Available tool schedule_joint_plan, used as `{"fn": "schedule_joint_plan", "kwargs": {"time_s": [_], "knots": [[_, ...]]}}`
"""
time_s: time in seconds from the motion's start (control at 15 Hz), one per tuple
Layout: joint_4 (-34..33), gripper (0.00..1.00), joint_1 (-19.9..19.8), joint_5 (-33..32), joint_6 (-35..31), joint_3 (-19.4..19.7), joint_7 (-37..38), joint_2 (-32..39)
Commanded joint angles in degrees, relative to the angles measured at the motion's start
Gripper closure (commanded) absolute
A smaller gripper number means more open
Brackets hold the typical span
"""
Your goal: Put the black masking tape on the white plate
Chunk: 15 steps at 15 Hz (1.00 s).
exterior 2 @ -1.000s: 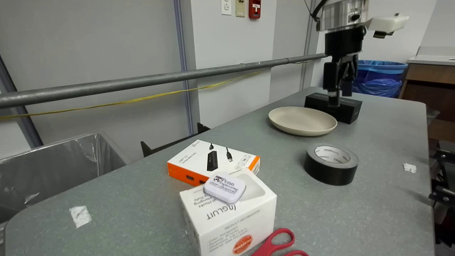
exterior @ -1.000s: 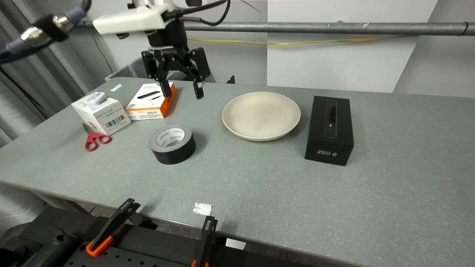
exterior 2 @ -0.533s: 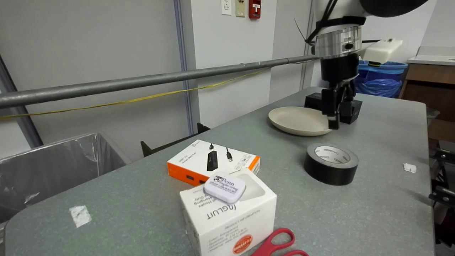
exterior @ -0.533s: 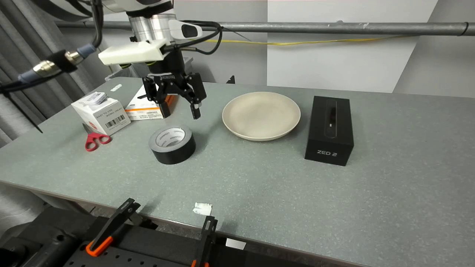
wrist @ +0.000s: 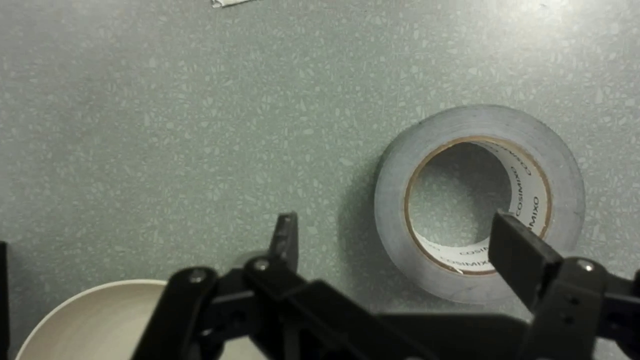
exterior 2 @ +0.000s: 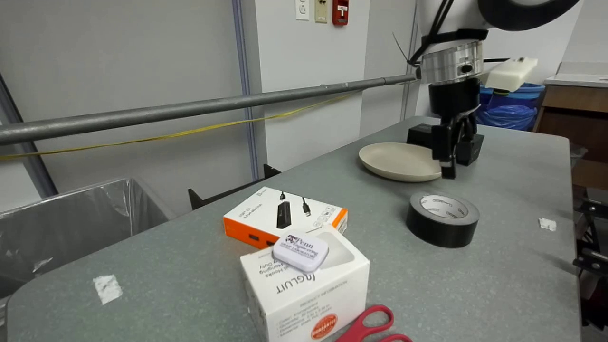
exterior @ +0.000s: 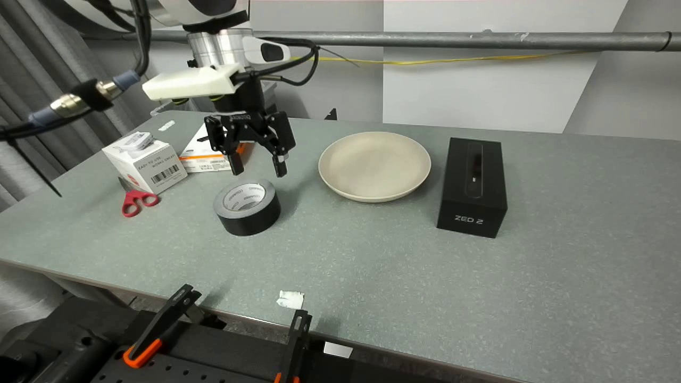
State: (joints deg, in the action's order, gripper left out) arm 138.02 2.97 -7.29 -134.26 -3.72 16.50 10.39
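Observation:
The black masking tape [exterior: 249, 221] lies flat on the grey table, its grey-rimmed hole facing up; it also shows in an exterior view [exterior 2: 441, 228] and the wrist view [wrist: 480, 122]. The white plate [exterior: 375, 166] stands beside it with nothing on it; it also shows in an exterior view [exterior 2: 399, 161] and partly in the wrist view [wrist: 95, 325]. My gripper [exterior: 258, 169] is open and empty, pointing down above the table. In the wrist view [wrist: 394, 216], one finger overlaps the tape's hole and the other lies over bare table on the plate's side.
A black rectangular box [exterior: 472, 186] stands beyond the plate. A white box with orange sides [exterior 2: 285, 213], a white cube box [exterior 2: 306, 285] with a small tin on top, and red scissors [exterior: 139, 202] lie on the tape's other side. A pipe [exterior: 479, 40] runs along the wall.
My gripper has come down toward the table, quickly at first, then only a little in the last half second. It stays open. The tape and plate have not moved.

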Motion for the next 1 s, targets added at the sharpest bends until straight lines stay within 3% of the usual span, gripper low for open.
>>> {"fn": "schedule_joint_plan", "kwargs": {"time_s": [0.0, 0.8, 0.87, 0.93], "knots": [[0.2, 0.00, 2.0, -1.6, -2.1, 0.8, 1.5, 3.0], [0.1, 0.00, 6.2, -5.6, -8.8, 3.4, 4.0, 11.2], [0.2, 0.25, 6.4, -5.4, -9.8, 3.5, 3.8, 11.6], [0.4, 0.25, 6.6, -5.3, -10.6, 3.7, 3.6, 11.8]]}}
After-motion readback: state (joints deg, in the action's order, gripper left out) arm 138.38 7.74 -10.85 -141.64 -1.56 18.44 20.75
